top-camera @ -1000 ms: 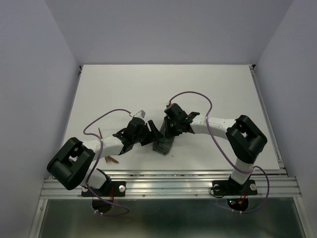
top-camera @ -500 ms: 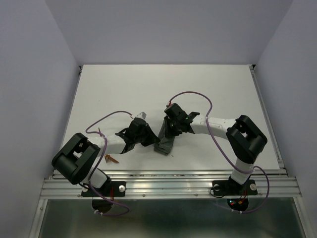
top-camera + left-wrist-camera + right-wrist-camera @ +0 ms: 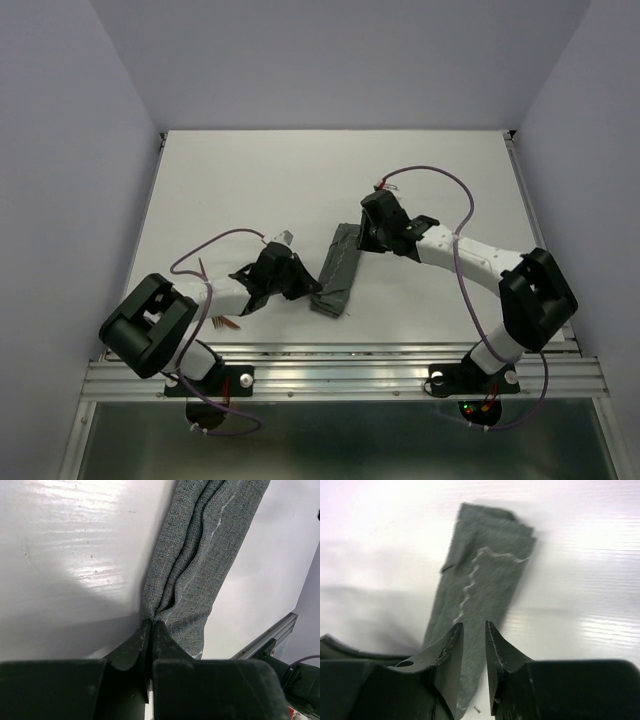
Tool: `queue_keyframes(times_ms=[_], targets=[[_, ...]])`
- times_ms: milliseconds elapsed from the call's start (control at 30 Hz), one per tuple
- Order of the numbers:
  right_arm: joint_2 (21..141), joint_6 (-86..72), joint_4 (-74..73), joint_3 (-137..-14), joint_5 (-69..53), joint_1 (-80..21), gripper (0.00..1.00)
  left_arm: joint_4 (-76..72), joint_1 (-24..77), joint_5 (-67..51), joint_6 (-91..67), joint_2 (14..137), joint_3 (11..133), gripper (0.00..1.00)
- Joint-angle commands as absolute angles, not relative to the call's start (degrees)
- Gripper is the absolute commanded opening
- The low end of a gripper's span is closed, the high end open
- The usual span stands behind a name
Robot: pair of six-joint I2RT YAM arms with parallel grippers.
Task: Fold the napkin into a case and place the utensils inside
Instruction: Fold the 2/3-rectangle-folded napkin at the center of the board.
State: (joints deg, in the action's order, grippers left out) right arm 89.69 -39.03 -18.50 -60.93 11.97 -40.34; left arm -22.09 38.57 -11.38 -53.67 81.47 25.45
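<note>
The napkin (image 3: 338, 268) is seen folded into 1 narrow grey-green strip, laid flat on the white table (image 3: 300, 180) between the 2 arms. From above, it is set on a slant: the far end is tipped toward the right arm and the near end lies close to the metal rail (image 3: 340, 372) at the table's front edge.

The left gripper (image 3: 303, 287) is placed at the strip's left long edge, near its near end. In the left wrist view its 2 fingers (image 3: 165, 647) are pressed together, and the hem of the cloth (image 3: 205, 555) is pinched between their tips, with layered folds and a pale stitched line running away from the grip.

The right gripper (image 3: 368, 238) is found at the strip's far end. In the right wrist view its fingers (image 3: 451, 645) are parted by a narrow gap, and nothing is caught between them; the cloth (image 3: 485, 570) is seen past the tips, its wavy white stitching showing.

The copper-brown utensils (image 3: 225, 323) are left on the table at the near left, beside the left arm's base and well apart from the napkin; they are partly hidden by the arm, so a count cannot be made. Purple cables (image 3: 430, 172) are looped over both arms.
</note>
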Motion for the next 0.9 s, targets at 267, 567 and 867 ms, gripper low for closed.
queue_keyframes(times_ms=[267, 567, 867], targets=[[99.7, -38.0, -22.0, -63.3, 11.2, -35.2, 0.29, -22.1, 41.6, -10.1, -56.9, 77.5, 23.2, 0.02], [106.3, -35.0, -22.6, -69.2, 7.6, -35.2, 0.28, -22.1, 45.6, -9.4, -58.2, 80.2, 25.2, 0.11], [114.0, -31.5, -24.5, -78.8, 6.8, -35.2, 0.27, -22.0, 51.9, -8.7, -59.2, 84.2, 31.5, 0.62]])
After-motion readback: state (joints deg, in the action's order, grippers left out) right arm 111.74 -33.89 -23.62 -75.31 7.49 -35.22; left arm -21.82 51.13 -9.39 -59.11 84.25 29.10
